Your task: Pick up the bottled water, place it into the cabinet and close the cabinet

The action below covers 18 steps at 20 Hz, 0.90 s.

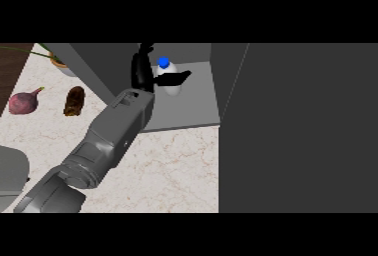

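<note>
Marble-patterned counter, pale with faint veins, fills the near ground, and a rounded grey shape sits at its left edge, too cut off to identify. From the lower left a grey forearm stretches diagonally up and to the right across the counter, reaching over the front lip of an open cabinet. To the right, the cabinet's dark grey door stands swung out and takes up the whole right part of the view. Left of the forearm, well apart from the cabinet, two things lie side by side on the counter: a purple-red root vegetable with a thin tail, and just to its right a dark brown, rough-skinned lump. Inside the cabinet, the black left hand is open beside the bottle — its fingers rise along the bottle's left side and its thumb lies across the white body. The bottle stands upright on the cabinet's grey floor, near the back, its blue cap showing above the hand. Farthest off, at the counter's top left corner beside the cabinet's outer wall, a small pot shows a green stem.
</note>
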Motion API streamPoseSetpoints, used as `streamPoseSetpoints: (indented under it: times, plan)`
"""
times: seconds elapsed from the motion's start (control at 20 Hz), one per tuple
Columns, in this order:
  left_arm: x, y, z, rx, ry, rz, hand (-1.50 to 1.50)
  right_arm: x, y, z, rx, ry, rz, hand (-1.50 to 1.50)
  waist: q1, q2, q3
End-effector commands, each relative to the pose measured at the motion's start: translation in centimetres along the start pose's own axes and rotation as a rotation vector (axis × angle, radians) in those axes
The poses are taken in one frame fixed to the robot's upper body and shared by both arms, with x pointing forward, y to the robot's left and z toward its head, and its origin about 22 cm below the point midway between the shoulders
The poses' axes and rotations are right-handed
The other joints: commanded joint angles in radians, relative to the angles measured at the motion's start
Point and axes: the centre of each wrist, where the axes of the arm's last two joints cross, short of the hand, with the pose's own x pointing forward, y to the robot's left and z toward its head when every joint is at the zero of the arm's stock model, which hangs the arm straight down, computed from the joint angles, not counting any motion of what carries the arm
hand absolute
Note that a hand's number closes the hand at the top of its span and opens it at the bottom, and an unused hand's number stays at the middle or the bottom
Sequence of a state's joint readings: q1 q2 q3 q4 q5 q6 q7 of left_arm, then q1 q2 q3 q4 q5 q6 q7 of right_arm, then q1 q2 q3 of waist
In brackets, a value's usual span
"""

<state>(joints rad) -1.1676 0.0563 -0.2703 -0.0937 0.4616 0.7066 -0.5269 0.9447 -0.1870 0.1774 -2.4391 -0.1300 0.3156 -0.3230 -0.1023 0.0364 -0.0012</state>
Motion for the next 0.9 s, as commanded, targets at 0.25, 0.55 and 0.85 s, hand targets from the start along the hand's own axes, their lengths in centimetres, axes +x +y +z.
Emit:
streamPoseSetpoints:
  times: [0.25, 0.55, 0.85]
  plan:
    - [2.7, -0.8, -0.8, -0.099, -0.09, 0.174, -1.5, 0.7, 0.1, 0.0, -0.023, -0.026, -0.062, -1.5, 0.006, -0.004, -0.001]
    - [3.6, -2.3, 0.1, -0.172, -0.167, 0.348, -1.5, 0.5, 0.5, -0.5, 0.018, -0.005, -0.061, -1.5, 0.033, -0.01, -0.001]
    - [2.5, -1.3, -0.2, -0.214, -0.171, 0.4, -1.5, 2.2, 0.6, 0.2, -0.002, 0.01, -0.054, -1.5, 0.056, -0.026, 0.0]
